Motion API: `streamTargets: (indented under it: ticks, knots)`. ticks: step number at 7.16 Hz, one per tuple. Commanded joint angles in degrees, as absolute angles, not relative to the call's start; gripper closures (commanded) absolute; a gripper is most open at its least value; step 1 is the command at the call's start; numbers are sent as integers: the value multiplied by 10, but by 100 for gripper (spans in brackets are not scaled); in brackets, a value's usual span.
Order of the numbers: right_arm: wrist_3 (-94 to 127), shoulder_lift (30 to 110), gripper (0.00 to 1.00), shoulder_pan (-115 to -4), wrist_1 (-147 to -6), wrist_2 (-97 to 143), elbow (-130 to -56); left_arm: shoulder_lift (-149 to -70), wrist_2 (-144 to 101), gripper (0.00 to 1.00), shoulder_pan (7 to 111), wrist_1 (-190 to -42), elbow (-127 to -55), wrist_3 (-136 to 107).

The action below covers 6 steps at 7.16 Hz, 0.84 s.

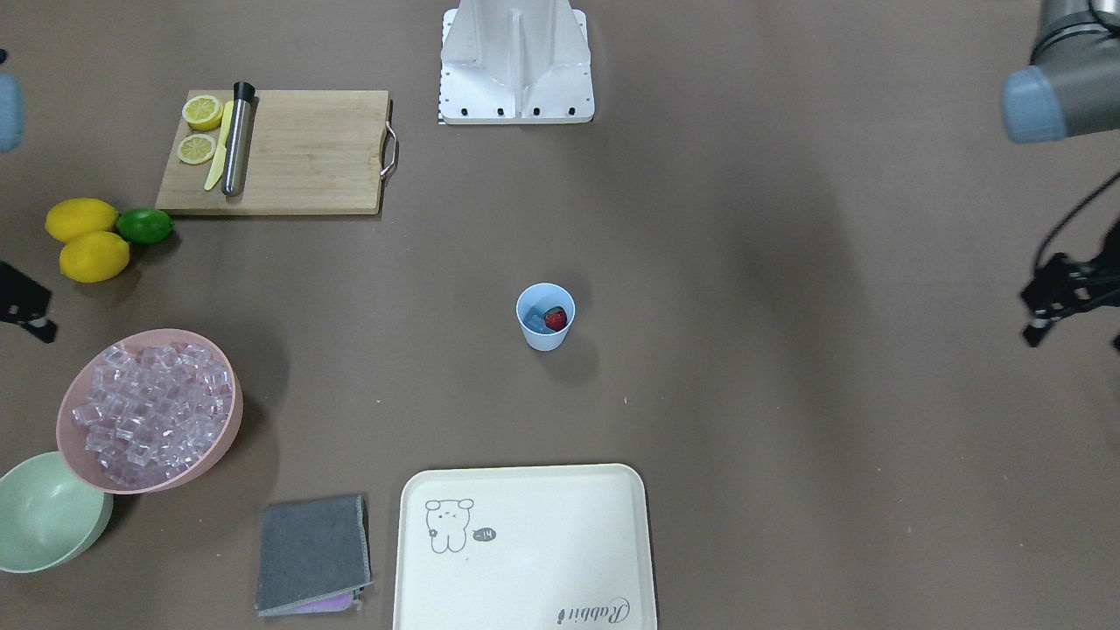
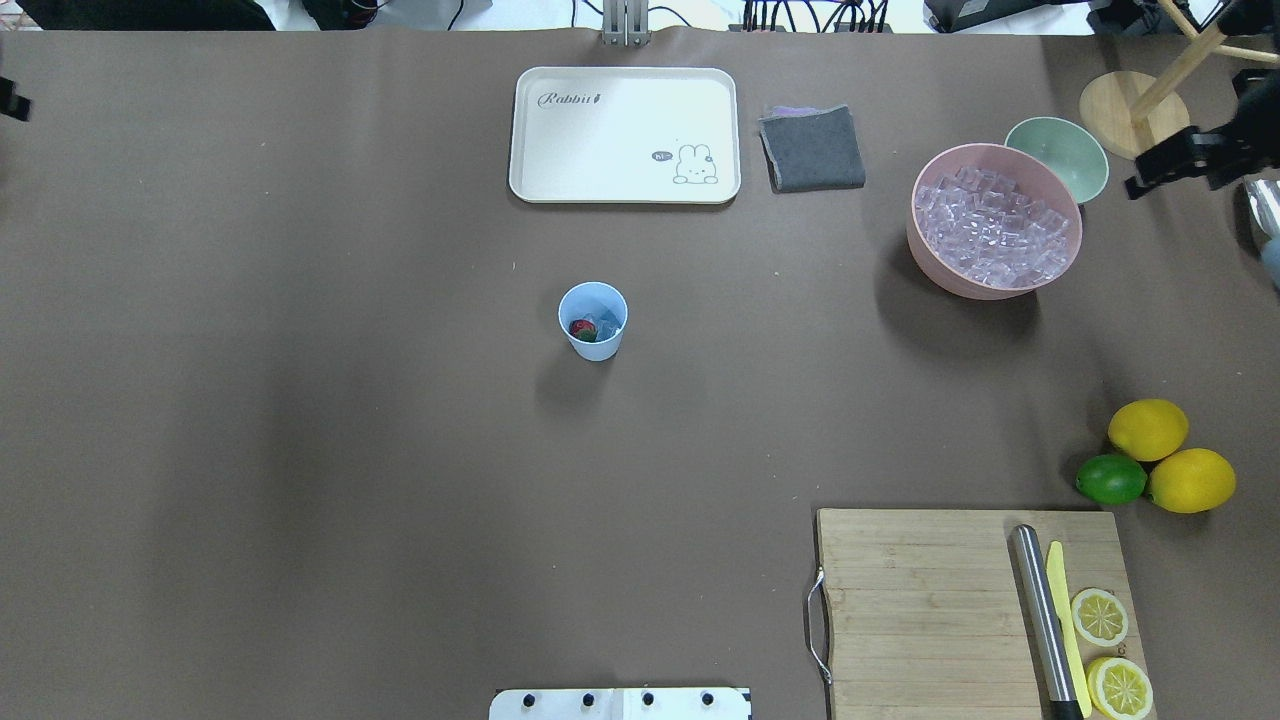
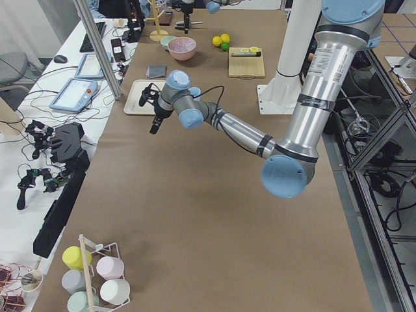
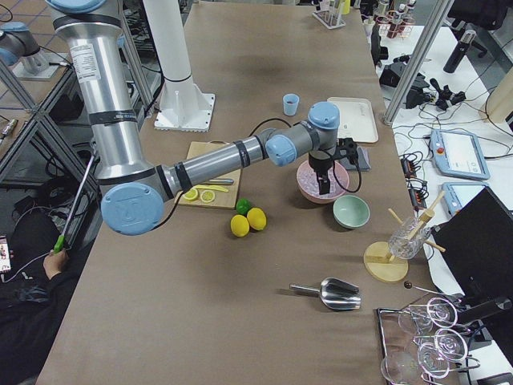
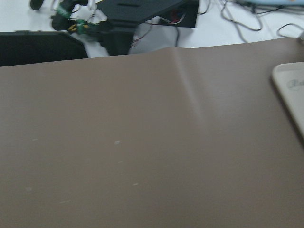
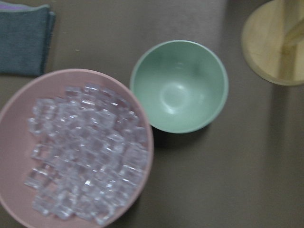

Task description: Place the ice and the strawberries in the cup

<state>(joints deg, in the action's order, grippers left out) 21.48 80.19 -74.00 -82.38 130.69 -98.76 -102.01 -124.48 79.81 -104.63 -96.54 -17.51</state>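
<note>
The light-blue cup [image 1: 544, 317] stands upright mid-table; it also shows in the overhead view [image 2: 593, 320]. Inside it lie the red strawberry [image 1: 555, 319] and a clear ice cube [image 1: 533, 323]. Several more ice cubes [image 2: 990, 232] fill the pink bowl [image 2: 930, 265]; they also show in the right wrist view [image 6: 80, 152]. My left gripper [image 1: 1076, 337] hovers far to one side of the cup, looks open and is empty. My right gripper [image 2: 1190, 137] hovers beside the pink bowl, cut off by the view's edge, and looks open and empty.
A pale-green bowl [image 2: 1057, 155] touches the pink bowl. A cream tray [image 2: 624, 135] and grey cloth [image 2: 812, 148] lie beyond the cup. A cutting board [image 2: 920, 610] holds lemon slices, knife and metal muddler. Two lemons and a lime [image 2: 1110, 478] lie nearby.
</note>
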Motion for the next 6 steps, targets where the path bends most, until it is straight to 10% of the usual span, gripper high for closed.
streamTargets:
  ticks: [1,6]
  knots:
    - [125,866,0,-831,-882,1309,-979,-1016,-1262,2,939,-842,-944,140]
    - [-8,951,0,-945,-886,1313,-945,-929,-1267,2,950,-872,-920,153]
